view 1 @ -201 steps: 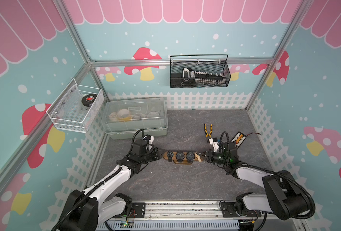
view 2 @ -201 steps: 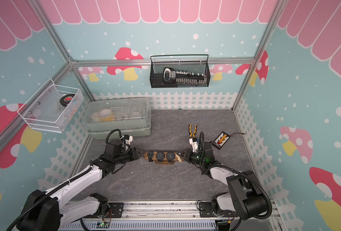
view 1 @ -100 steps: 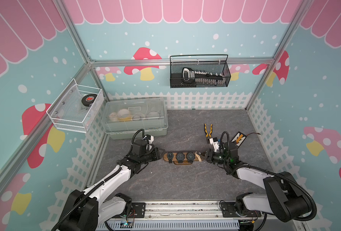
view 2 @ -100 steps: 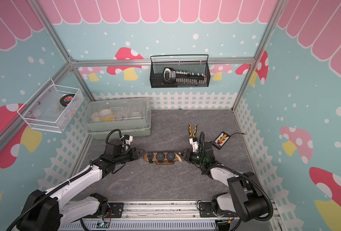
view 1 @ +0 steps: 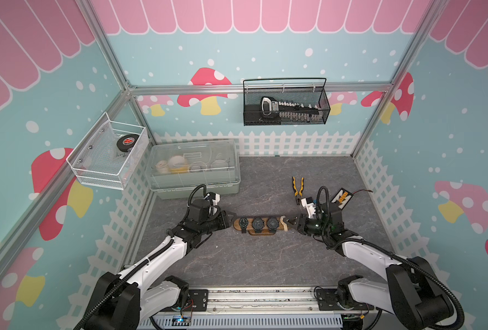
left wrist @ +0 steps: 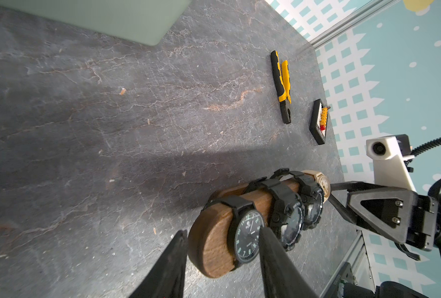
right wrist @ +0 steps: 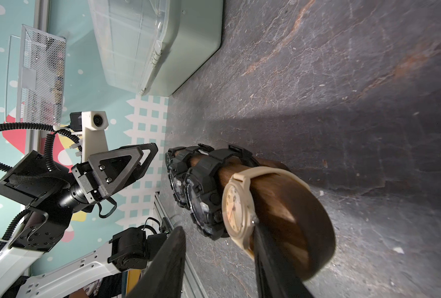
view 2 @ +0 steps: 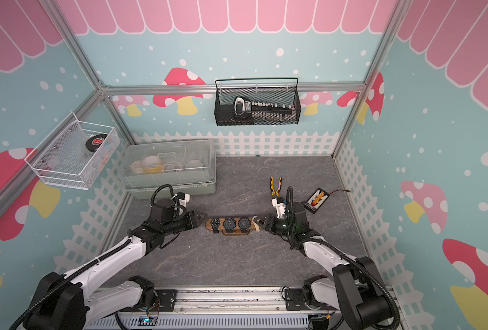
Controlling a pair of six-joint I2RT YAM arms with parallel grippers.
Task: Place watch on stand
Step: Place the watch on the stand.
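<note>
right gripper (view 1: 291, 222) has eased its jaws apart over the last second; stand (left wrist: 214, 245) and left arm sit as before. through the right wrist view the tan watch (right wrist: 236, 214) is strapped round the stand close to its right end, next to three black watches (view 1: 257, 223). one finger (right wrist: 273, 258) lies against the tan strap and its partner stands clear, so the right gripper is released and grasps nothing. left gripper (view 1: 232, 220) waits at the stand's other end, jaws parted and empty; whether its tips touch the wood i cannot tell. the stand rests mid worktop (view 1: 237, 263). judging by this, the watch is placed and a little adjusting remains before a clean retreat. a snagged finger could drag the watch off the rounded end.
</note>
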